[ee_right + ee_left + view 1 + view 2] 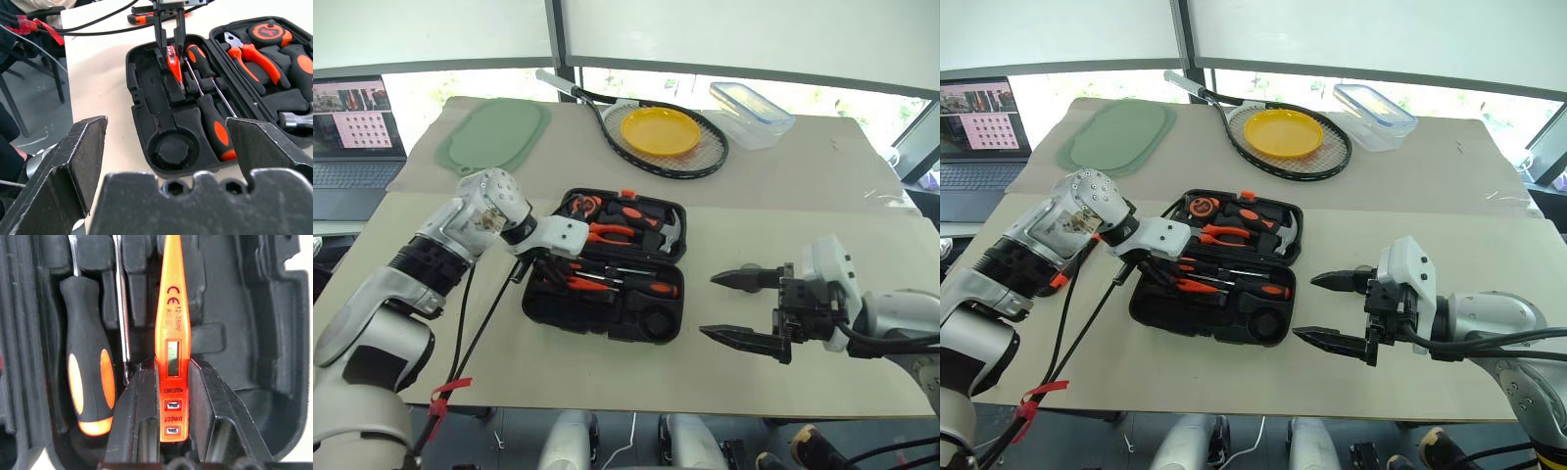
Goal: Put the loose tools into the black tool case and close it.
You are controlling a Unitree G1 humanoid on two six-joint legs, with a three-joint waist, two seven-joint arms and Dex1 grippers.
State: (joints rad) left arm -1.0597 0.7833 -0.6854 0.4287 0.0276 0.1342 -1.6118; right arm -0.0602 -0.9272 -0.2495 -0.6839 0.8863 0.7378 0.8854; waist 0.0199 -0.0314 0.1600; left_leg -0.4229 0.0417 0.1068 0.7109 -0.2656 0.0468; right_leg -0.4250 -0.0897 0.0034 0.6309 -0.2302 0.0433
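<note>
A: Where is the tester screwdriver [169, 342] held?
B: It is clenched in the left gripper [169, 36], above the open tool case [540, 307], its long axis pointed down into it.
A: And the right gripper [740, 306]?
B: It is spread wide, nothing grasped.

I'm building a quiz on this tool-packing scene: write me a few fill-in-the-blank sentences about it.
1. The left gripper is shut on the slim all-orange ____ screwdriver.
2. The right gripper hovers with its jaws ____.
3. The black hard-plastic tool case lies with its lid ____.
4. The yellow round plate rests on a ____.

Missing words: tester; open; open; racket
</note>
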